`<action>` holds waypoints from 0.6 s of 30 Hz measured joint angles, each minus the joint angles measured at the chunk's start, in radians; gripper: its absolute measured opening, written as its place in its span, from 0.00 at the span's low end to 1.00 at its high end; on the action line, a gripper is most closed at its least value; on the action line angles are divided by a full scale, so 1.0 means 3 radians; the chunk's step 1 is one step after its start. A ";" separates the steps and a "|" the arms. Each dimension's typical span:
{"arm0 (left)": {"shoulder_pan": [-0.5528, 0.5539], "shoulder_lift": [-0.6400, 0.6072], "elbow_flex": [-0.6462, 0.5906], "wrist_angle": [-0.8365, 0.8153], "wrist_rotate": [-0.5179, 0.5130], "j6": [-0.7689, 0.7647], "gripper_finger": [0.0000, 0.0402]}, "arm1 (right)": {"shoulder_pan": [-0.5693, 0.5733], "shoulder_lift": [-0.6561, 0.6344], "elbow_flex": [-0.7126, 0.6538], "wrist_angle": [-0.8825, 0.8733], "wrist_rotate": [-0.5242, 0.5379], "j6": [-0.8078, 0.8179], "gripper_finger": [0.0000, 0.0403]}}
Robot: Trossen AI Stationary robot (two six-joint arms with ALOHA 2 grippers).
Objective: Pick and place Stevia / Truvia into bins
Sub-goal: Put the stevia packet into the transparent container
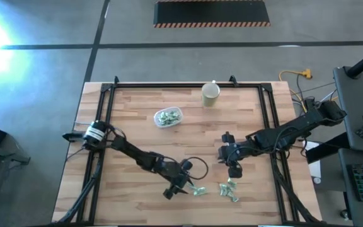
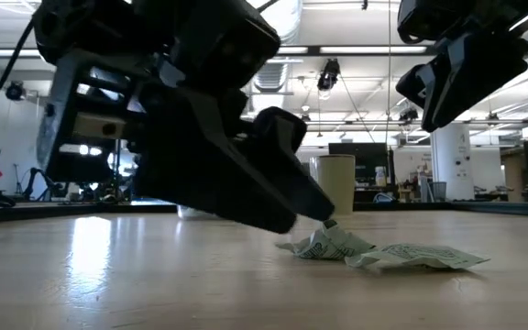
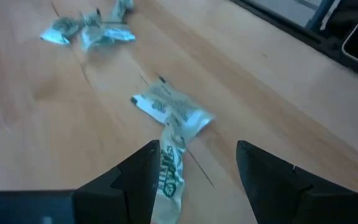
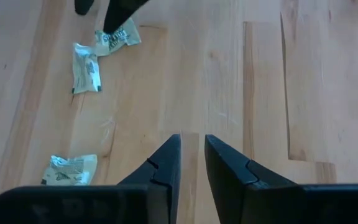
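My left pincer [image 3: 194,180], half open, straddles pale green-and-white paper sachets [image 3: 169,112] on the wooden tabletop [image 1: 137,126]; I should lower squarely before closing (right pincer [image 4: 191,168] nearly closed, empty, clear plastic tub [image 1: 167,117] well apart).

Grey floor [image 1: 43,25], possibly concrete

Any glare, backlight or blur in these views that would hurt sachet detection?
High view: strong glare on the floor at top left, off the table. Low view: the left arm is a backlit black mass, hiding all but a few sachets. Left wrist view: the near sachet is soft, the far cluster blurred. Right wrist view: even light, sachets sharp.
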 joint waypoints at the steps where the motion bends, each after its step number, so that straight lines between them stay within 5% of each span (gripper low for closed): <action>1: 0.0000 0.0044 0.0029 0.0008 0.0000 -0.0019 0.49 | 0.0000 0.0000 0.0000 0.0002 0.0000 0.0000 0.16; 9: 0.0008 0.0111 0.0137 -0.0235 -0.0244 -0.0029 0.47 | 0.0000 0.0004 -0.0006 0.0019 0.0000 0.0000 0.16; 18: 0.0025 0.0104 0.0135 -0.0301 -0.0266 -0.0032 0.27 | 0.0000 0.0004 -0.0008 0.0018 0.0001 -0.0001 0.15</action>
